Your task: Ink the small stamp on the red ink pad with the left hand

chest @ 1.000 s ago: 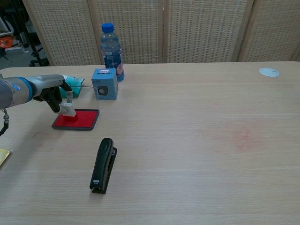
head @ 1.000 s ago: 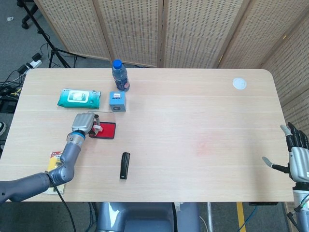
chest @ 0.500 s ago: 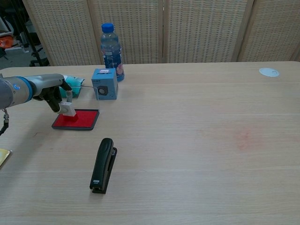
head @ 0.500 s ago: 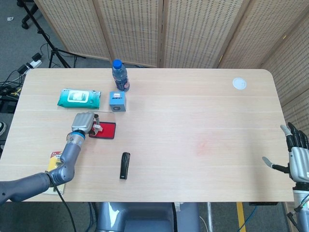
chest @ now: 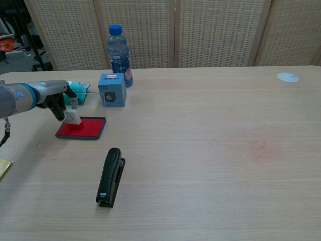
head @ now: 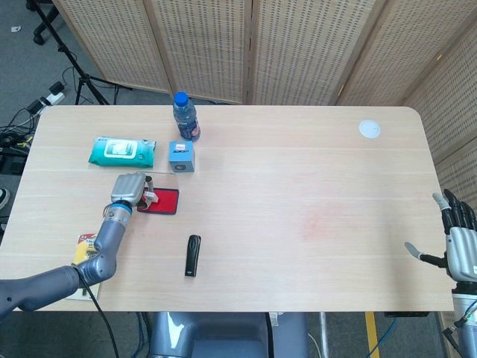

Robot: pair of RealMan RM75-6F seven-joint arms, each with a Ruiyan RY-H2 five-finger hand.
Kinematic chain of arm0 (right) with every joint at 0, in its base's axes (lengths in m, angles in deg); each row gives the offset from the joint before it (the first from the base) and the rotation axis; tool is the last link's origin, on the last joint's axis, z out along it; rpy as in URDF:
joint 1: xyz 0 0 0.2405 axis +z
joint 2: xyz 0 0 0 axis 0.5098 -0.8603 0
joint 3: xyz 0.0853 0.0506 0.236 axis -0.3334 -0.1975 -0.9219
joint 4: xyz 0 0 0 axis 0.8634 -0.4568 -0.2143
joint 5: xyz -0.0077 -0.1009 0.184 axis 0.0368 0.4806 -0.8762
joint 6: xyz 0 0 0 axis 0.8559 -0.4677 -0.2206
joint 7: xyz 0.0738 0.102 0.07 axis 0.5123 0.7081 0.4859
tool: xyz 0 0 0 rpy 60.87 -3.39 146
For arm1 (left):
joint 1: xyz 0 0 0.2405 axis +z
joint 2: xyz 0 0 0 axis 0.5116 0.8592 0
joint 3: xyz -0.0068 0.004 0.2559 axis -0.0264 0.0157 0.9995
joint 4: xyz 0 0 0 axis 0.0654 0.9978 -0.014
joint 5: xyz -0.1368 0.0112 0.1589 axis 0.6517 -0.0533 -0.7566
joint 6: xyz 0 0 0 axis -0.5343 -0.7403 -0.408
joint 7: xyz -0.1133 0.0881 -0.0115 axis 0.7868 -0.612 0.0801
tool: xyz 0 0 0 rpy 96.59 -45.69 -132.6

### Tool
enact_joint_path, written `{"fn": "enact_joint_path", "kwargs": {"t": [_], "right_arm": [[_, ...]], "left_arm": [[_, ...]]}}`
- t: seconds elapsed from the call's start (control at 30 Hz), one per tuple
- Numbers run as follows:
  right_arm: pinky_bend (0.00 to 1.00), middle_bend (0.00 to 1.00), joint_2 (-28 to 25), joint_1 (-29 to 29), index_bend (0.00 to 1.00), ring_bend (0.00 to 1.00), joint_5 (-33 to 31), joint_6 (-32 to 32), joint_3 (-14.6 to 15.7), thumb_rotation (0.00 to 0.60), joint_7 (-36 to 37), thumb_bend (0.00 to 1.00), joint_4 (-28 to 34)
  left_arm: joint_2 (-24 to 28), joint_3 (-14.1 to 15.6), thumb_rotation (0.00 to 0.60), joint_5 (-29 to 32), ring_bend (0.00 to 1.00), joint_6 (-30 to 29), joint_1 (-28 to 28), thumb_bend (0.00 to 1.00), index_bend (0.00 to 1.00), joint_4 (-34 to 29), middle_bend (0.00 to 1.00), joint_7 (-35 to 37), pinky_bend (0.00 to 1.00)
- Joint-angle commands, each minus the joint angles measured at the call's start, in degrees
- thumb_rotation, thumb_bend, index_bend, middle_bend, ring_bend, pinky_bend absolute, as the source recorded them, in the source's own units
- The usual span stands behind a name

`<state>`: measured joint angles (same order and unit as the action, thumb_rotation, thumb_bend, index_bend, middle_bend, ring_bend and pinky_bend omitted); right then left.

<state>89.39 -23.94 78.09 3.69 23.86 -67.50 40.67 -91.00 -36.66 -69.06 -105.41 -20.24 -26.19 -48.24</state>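
Note:
My left hand (head: 128,190) (chest: 56,102) grips the small white stamp (chest: 71,117) (head: 150,198) at the left end of the red ink pad (head: 164,201) (chest: 86,128). The stamp's base sits on the pad's red surface, or just above it; contact is hard to judge. The pad lies flat in a dark tray on the left half of the table. My right hand (head: 458,242) hangs open beyond the table's right front corner, fingers spread, holding nothing; the chest view does not show it.
A black stapler (head: 193,256) (chest: 110,176) lies in front of the pad. Behind it stand a small blue box (head: 181,156) (chest: 112,90) and a blue-capped water bottle (head: 185,117) (chest: 119,49). A green wipes pack (head: 122,151) lies at the left, a white disc (head: 369,129) far right.

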Motion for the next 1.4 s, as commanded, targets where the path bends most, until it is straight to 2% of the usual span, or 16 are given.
{"fn": "enact_joint_path", "kwargs": {"t": [0.03,0.33,0.63,0.83,1.0,1.4], "right_arm": [[0.0,0.0,-0.02,-0.02,0.0,0.0,0.01,-0.03,0.01,0.6,0.02,0.0,0.01],[0.0,0.0,-0.05,-0.06,0.0,0.0,0.1,-0.05,0.07,0.6,0.02,0.0,0.08],[0.0,0.0,0.06,-0.04,0.0,0.0,0.3,-0.06,0.24,0.6,-0.35,0.0,0.19],[0.0,0.0,0.11,-0.09,0.0,0.0,0.52,-0.29,0.31,0.6,-0.58,0.0,0.4],[0.0,0.0,-0.01,-0.17,0.0,0.0,0.65,-0.45,0.36,0.6,-0.5,0.0,0.6],[0.0,0.0,-0.04,-0.21,0.0,0.0,1.11,-0.61,0.6,0.6,-0.7,0.0,0.98]], "left_arm": [[0.36,-0.22,0.6,-0.41,1.0,-0.32,0.1,0.45,0.65,-0.68,1.0,0.22,0.95],[3.81,-0.29,0.6,-1.18,1.0,-2.35,0.66,0.44,0.65,-5.8,1.0,-0.4,0.95],[10.4,-1.08,0.6,-0.45,1.0,-4.67,1.3,0.44,0.65,-13.91,1.0,-0.87,0.95],[15.44,-0.1,0.6,-0.48,1.0,-5.08,2.5,0.44,0.65,-18.48,1.0,-0.67,0.95],[17.58,1.37,0.6,-1.18,1.0,-3.64,4.65,0.44,0.65,-17.49,1.0,1.91,0.95],[16.57,4.02,0.6,-4.42,1.0,2.5,9.21,0.44,0.65,-6.66,1.0,9.62,0.95]]}}
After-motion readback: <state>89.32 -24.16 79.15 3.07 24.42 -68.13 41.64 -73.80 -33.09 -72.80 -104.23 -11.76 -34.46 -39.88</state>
